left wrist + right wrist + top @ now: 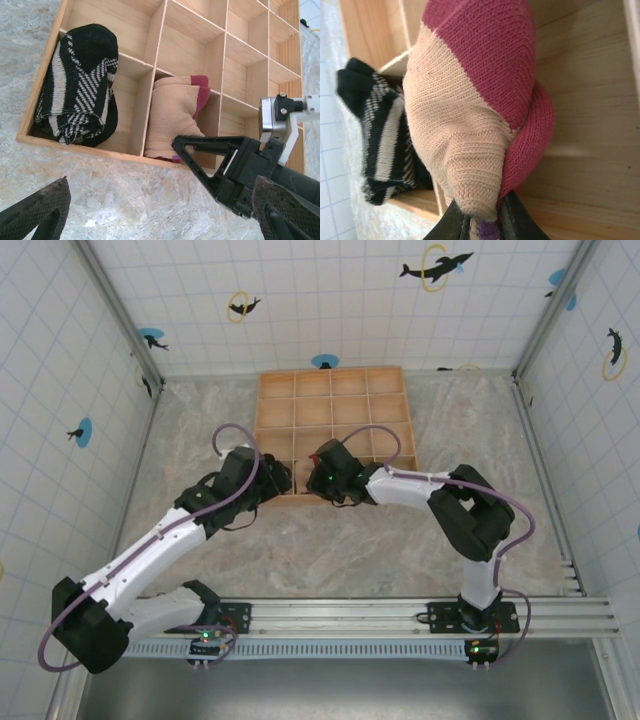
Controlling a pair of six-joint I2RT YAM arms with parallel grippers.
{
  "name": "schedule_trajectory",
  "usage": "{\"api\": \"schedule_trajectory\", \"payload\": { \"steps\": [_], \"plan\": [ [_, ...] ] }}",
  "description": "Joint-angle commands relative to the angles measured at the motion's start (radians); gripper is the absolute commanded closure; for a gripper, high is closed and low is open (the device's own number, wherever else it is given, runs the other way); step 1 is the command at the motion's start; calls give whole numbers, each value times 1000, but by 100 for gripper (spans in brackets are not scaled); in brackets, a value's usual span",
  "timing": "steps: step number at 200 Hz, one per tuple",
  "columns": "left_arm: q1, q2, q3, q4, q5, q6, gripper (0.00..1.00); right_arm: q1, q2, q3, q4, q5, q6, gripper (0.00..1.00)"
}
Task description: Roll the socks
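The black-and-white sock (77, 87) mixes broad stripes with fine diagonal checks, and is solid black at its ends. The tan sock (172, 117) carries dark red patches, with perhaps a touch of purple low down. Pale wood tray (250, 75); grey-veined marbled table (125, 195).

In the tray (100, 149), one sock (77, 85) is lodged in the near-left corner compartment; the other sock (172, 117) is set in the compartment just right.

The top camera looked down from above and behind me over the whole counter (330, 550). My left wrist camera faced the wooden tray (75, 146) from close by. My right wrist camera sat even closer, and both shared the tan sock (172, 117) and striped sock (80, 85).
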Motion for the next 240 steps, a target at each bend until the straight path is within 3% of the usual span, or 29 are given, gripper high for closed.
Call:
{"api": "schedule_trajectory", "payload": {
  "steps": [1,71,86,118,184,205,240],
  "plan": [
    [7,-21,-28,26,14,21,5,-14,69,67,-110,-45,-14,100],
    [8,-21,-43,35,20,25,5,-8,150,76,-30,-134,-3,97],
    [7,-9,-43,29,11,24,4,-9,153,79,-8,-170,-31,89],
    [7,37,-6,-18,-25,44,3,-9,66,19,-2,-85,-64,66],
    [47,31,18,66,-195,231,3,-15,-112,59,-95,10,-234,28],
    [122,19,-21,125,-215,300,3,-22,-185,38,-99,11,-265,16],
    [252,20,-135,322,-246,481,3,-39,-335,-36,-121,77,-367,9]
  ]
}}
